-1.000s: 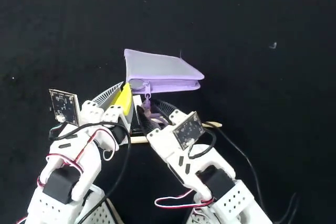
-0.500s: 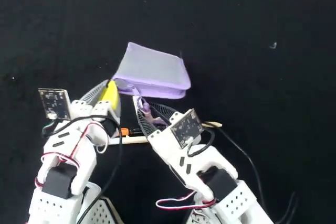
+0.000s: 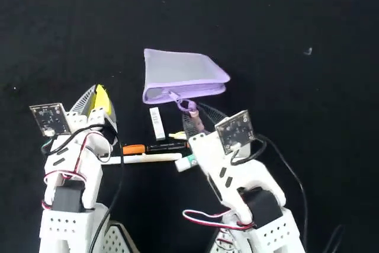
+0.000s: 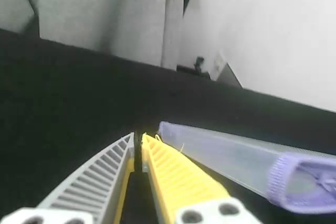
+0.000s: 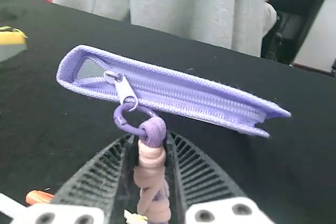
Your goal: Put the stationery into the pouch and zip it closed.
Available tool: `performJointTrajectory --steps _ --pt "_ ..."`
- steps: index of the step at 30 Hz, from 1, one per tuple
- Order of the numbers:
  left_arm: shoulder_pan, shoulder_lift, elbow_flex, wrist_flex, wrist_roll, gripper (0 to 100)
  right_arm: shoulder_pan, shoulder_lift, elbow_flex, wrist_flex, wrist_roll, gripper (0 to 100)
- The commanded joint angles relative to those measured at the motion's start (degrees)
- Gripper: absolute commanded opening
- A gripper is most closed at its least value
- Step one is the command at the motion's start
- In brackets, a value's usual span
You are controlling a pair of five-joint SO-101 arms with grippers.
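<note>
The purple pouch [image 3: 183,75] is pulled up from the black table [image 3: 308,117], and its zip slider [image 5: 123,90] sits near one end. My right gripper [image 3: 190,117] is just in front of the pouch, shut on the braided zip pull cord [image 5: 150,171], which is taut. My left gripper [image 3: 96,94], with one yellow finger, stands left of the pouch, shut on nothing [image 4: 137,139] and apart from it. Between the arms lie a white stick [image 3: 156,124], an orange and black pen [image 3: 166,145] and a white pen [image 3: 151,158].
A green-tipped piece [image 3: 188,161] and a small yellow item [image 3: 176,136] lie by the right gripper. The table stretches bare behind the pouch and to the far right. Grey cloth hangs behind the back edge [image 5: 173,3].
My left gripper has moved left, away from the pouch corner. My right gripper shifted right with the cord, and the pouch turned with it. The pens between the arms now show.
</note>
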Motion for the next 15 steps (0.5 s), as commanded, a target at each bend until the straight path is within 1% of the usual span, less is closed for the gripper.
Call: performJointTrajectory --steps 1,4,6,8,10,12,15 --pt "-0.5 -0.8 -0.9 -2.6 -0.4 3 1.2 -0.7 -3.1 0.2 -0.4 1.1" --pt "-0.1 -0.8 -3.6 0.8 -0.3 3 1.1 -0.7 -2.8 -0.2 -0.5 1.1" --pt "0.0 -0.8 -7.2 6.0 1.6 4 1.1 -0.7 -2.9 -0.2 -0.6 1.1" --pt "0.8 -0.8 -11.1 11.7 4.8 7 0.4 -0.7 -2.9 -0.2 -0.6 1.1" --pt "3.7 -0.8 -14.1 16.9 7.2 15 -1.3 -0.7 -2.8 -0.2 -0.4 1.1" --pt "7.9 -0.8 -16.1 20.6 7.6 21 -2.9 -0.7 -2.6 -0.2 -0.2 1.1" --pt "12.2 -0.8 -18.0 22.8 7.5 22 -3.4 -0.7 -2.6 -0.2 -0.2 1.1"
